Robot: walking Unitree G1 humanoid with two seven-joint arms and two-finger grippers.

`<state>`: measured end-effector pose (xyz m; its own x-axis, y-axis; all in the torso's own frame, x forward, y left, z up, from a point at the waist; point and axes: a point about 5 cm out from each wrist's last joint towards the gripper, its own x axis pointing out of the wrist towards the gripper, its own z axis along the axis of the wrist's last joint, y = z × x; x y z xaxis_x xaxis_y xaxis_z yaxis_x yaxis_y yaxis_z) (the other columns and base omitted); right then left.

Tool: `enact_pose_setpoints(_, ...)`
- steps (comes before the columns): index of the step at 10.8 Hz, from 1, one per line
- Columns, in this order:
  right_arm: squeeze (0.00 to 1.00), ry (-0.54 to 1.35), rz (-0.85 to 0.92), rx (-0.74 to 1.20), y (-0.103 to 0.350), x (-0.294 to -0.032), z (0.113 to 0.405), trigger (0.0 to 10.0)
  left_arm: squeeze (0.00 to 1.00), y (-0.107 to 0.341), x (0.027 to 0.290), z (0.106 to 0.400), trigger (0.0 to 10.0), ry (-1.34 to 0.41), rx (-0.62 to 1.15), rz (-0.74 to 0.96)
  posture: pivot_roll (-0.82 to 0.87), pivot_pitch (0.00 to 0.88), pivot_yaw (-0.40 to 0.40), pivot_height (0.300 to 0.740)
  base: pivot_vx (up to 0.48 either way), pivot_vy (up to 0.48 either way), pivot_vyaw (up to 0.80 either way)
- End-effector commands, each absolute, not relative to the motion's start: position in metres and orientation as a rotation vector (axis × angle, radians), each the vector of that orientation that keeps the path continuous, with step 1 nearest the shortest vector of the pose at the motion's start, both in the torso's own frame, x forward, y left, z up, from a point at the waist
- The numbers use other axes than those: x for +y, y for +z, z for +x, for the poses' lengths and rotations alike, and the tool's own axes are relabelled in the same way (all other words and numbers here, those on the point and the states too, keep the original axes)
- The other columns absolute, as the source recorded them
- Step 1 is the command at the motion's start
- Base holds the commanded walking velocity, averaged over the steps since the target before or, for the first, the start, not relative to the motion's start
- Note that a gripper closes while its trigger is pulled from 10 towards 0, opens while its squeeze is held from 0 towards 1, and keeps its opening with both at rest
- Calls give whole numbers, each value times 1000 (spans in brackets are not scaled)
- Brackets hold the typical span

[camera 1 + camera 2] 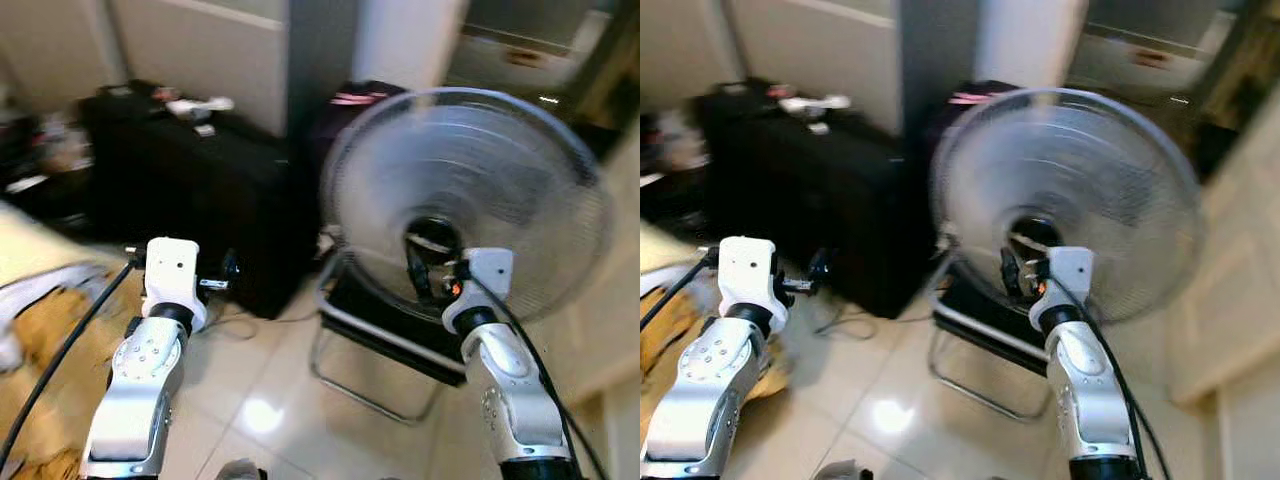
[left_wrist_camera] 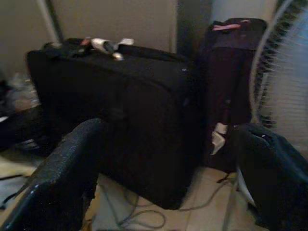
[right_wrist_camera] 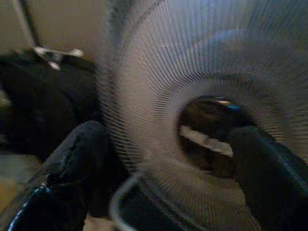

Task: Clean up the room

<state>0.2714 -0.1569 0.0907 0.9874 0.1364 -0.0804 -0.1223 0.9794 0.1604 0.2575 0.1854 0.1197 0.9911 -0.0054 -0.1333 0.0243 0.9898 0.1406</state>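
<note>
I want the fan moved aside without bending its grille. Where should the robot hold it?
Probably the metal tube frame under the fan, approached from the front with the right gripper lowered: the wire grille looks thin and domed, while the tube looks rigid and narrow enough to clamp.

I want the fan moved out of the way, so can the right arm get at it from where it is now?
Probably yes. The right pincer is open and raised right in front of the fan, its grille close ahead between the fingers, with nothing in between.
</note>
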Motion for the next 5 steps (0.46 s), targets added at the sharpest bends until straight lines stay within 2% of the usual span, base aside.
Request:
enact_pose_setpoints(1,1000,81,169,70,94,-165,272,10000,0,122,181,261,10000,-32,119,149,-50,0,-55,740,0,0,0)
enact_pose_setpoints(2,1000,44,219,92,93,-168,273,10000,0,124,182,263,10000,-36,116,149,-47,0,-53,740,0,0,0)
enact_pose_setpoints(3,1000,63,82,77,95,-166,276,10000,0,124,184,265,10000,-45,120,155,-50,0,-48,740,0,0,0)
enact_pose_setpoints(5,1000,91,68,59,95,-161,278,10000,0,125,186,267,10000,-44,112,158,-45,0,-51,740,0,0,0)
